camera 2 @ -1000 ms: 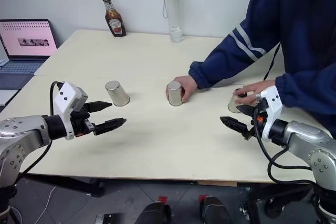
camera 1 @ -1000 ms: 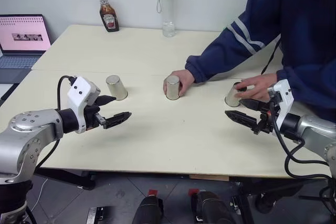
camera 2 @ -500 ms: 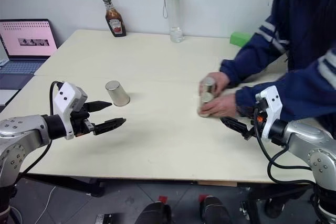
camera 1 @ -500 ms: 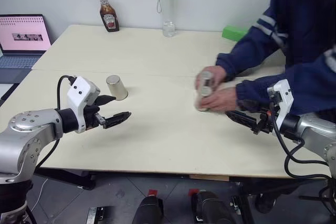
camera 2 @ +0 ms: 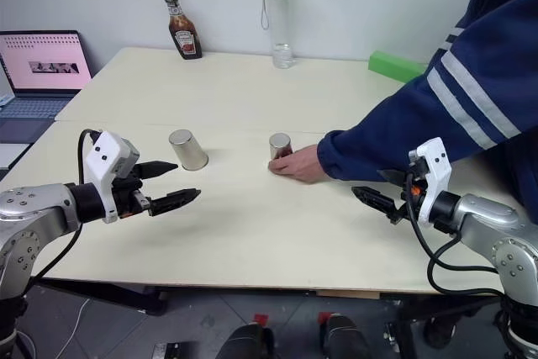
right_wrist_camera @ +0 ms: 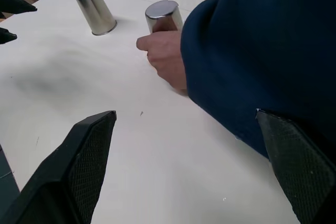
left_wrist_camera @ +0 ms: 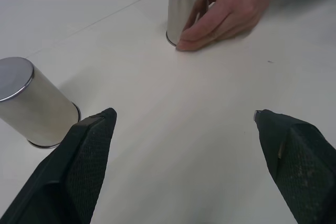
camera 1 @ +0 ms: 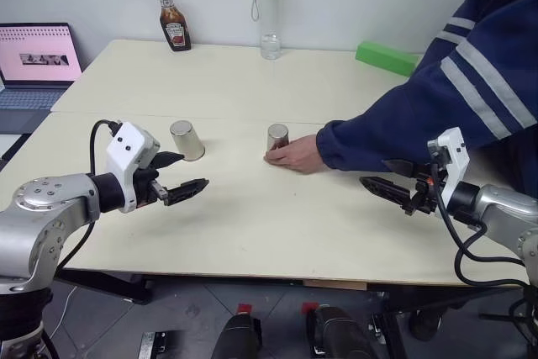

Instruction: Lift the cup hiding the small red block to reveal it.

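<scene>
Two silvery metal cups stand upside down on the pale table point(camera 1: 252, 224). One cup point(camera 1: 187, 139) stands alone at the left. A person's hand point(camera 1: 294, 155) rests against the middle cup point(camera 1: 277, 137), and the blue sleeve point(camera 1: 420, 115) stretches over the table's right side. My left gripper point(camera 1: 192, 171) hovers open just in front of the left cup point(left_wrist_camera: 37, 106), nothing between its fingers. My right gripper point(camera 1: 376, 173) is open near the sleeve, well above the table. The small red block is hidden.
At the back stand a ketchup bottle point(camera 1: 172, 27) and a tall clear bottle point(camera 1: 268, 10). A long green block point(camera 1: 387, 58) lies at the back right. A laptop point(camera 1: 38, 60) sits at the far left. The person's arm point(right_wrist_camera: 247, 61) crosses behind my right gripper.
The person's hands slid the middle and right cups together, then one hand brought a cup back to the middle. The left cup and both grippers stayed put.
</scene>
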